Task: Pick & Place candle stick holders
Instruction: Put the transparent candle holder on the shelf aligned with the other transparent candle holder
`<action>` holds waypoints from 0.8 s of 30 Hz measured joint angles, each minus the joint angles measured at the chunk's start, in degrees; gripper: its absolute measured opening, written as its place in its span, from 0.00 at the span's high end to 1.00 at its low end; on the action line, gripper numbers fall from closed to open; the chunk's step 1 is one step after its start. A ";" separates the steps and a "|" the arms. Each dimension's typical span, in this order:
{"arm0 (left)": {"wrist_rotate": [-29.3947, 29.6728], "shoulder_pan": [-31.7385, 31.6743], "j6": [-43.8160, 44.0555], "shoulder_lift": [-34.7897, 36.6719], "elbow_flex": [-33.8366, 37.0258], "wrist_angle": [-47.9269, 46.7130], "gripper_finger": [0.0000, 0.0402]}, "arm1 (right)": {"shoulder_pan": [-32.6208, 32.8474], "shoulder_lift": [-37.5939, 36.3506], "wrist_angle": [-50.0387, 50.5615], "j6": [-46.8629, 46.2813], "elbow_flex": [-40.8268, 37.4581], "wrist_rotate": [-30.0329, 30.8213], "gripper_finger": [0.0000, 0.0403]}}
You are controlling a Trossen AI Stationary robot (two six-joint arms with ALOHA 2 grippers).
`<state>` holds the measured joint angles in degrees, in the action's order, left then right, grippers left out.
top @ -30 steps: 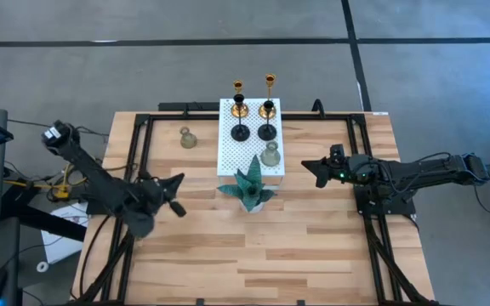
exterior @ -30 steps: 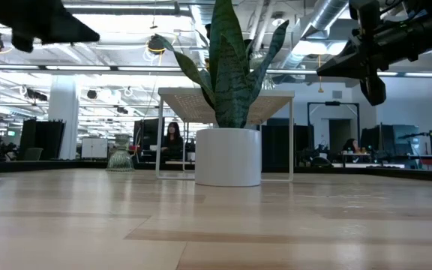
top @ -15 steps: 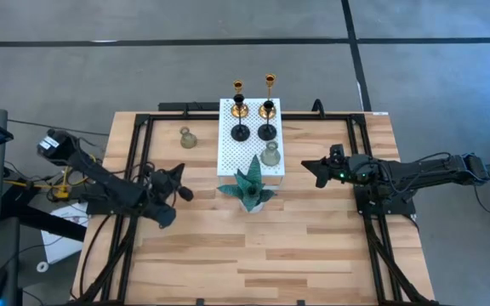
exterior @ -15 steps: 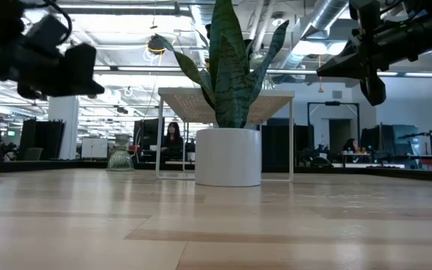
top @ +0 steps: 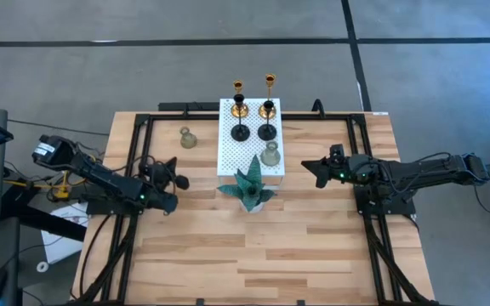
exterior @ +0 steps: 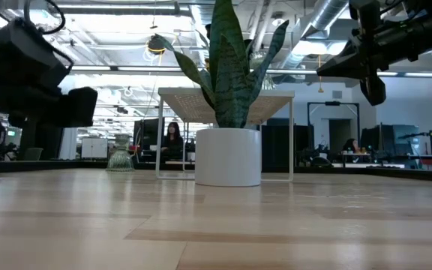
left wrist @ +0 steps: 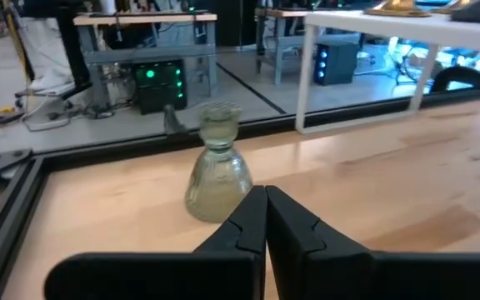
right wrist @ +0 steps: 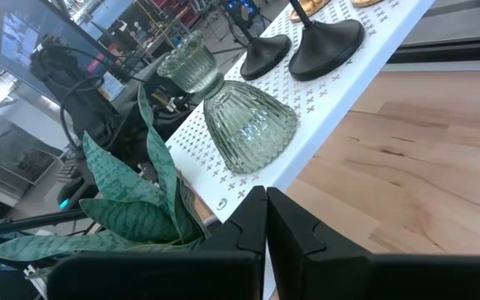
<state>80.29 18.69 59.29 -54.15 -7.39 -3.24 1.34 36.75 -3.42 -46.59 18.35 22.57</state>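
Your left end effector [top: 179, 181] is pressed together, with the grey-green holder [top: 187, 138] at its 12 o'clock. Your right end effector [top: 308, 168] is pressed together too.

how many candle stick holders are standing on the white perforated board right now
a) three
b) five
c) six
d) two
b) The high view shows two gold holders, two black holders and one grey-green holder on the white board; the other grey-green holder stands off it on the bare table.
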 joint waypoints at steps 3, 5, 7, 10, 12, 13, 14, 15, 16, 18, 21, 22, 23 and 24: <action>-0.09 -1.27 0.12 0.00 1.70 3.30 0.99 | 0.01 0.00 0.00 0.02 0.00 0.00 1.00; -1.41 -2.30 0.13 0.00 2.56 4.27 0.99 | 0.01 0.00 0.00 0.02 0.00 0.00 1.00; -4.06 -3.55 -0.40 0.00 3.01 4.50 0.99 | 0.00 0.00 0.02 0.10 0.00 0.00 1.00; -7.85 -5.38 -5.03 0.00 3.14 5.79 0.99 | 0.00 0.00 0.02 0.48 0.00 0.02 1.00; -9.83 -6.83 -11.87 0.00 3.16 9.29 0.99 | 0.01 0.00 0.01 0.61 0.00 0.02 1.00; -10.52 -7.68 -15.58 -0.01 3.16 11.60 0.99 | 0.01 0.00 0.00 0.61 0.00 0.02 1.00; -11.47 -8.73 -19.30 0.00 3.16 13.86 0.99 | 0.00 0.00 0.02 0.63 0.00 0.02 1.00; -12.62 -9.98 -22.92 -0.01 3.16 16.00 0.99 | 0.02 0.00 0.02 0.63 0.00 0.02 1.00; -13.93 -11.44 -26.17 0.00 3.16 17.80 0.99 | 0.00 0.00 0.02 0.61 0.00 0.02 1.00; -17.59 -14.85 -31.88 0.00 3.16 19.96 0.99 | 0.02 0.00 0.02 0.63 0.00 0.02 1.00; -22.99 -20.28 -36.72 0.00 3.16 21.00 0.99 | 0.00 0.00 0.02 0.61 0.00 0.02 1.00; -24.66 -22.02 -37.36 0.00 3.16 21.30 0.99 | 0.02 0.00 0.02 0.61 0.00 0.02 1.00; -26.42 -23.61 -37.79 0.00 3.16 21.60 0.99 | 0.02 0.00 0.02 0.61 0.00 0.02 1.00; -27.96 -25.07 -37.88 0.00 3.14 21.78 0.99 | 0.00 0.00 0.02 0.61 0.00 0.02 1.00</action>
<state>52.33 -6.38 21.41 -54.15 -4.25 18.54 1.35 36.75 -3.40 -45.98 18.35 22.59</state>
